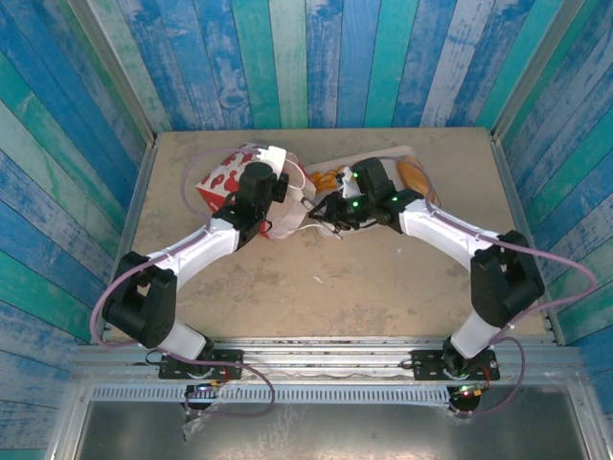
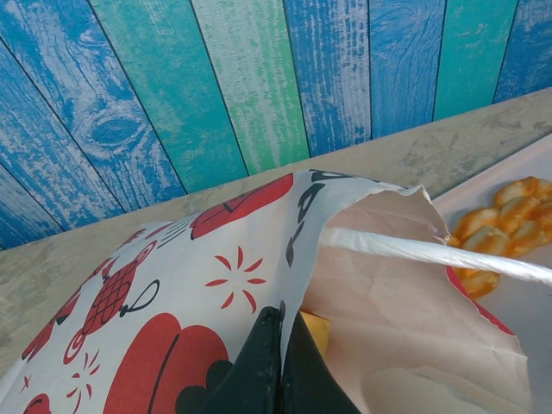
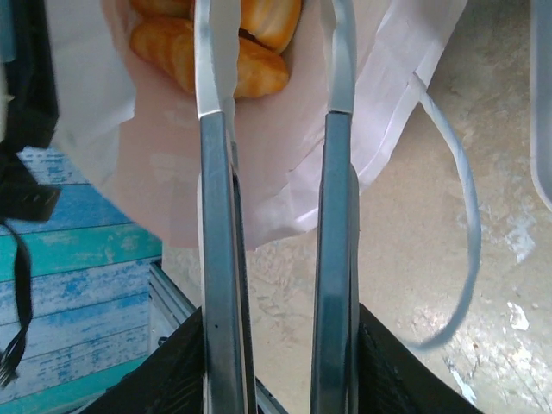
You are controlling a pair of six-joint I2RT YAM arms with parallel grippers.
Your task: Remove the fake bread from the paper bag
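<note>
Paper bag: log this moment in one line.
left gripper shut on paper bag rim | right gripper holds tongs | tongs open at fake bread inside

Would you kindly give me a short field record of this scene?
left gripper: shut on the paper bag at its rim
right gripper: holds the metal tongs, which reach into the bag's mouth
fake bread in bag: at least two pieces visible
bread out of bag: several pieces on the white tray

Bright, even light, soft shadows; the paper bag (image 2: 216,285) glows pale, the near tongs (image 3: 216,259) slightly blurred.
</note>
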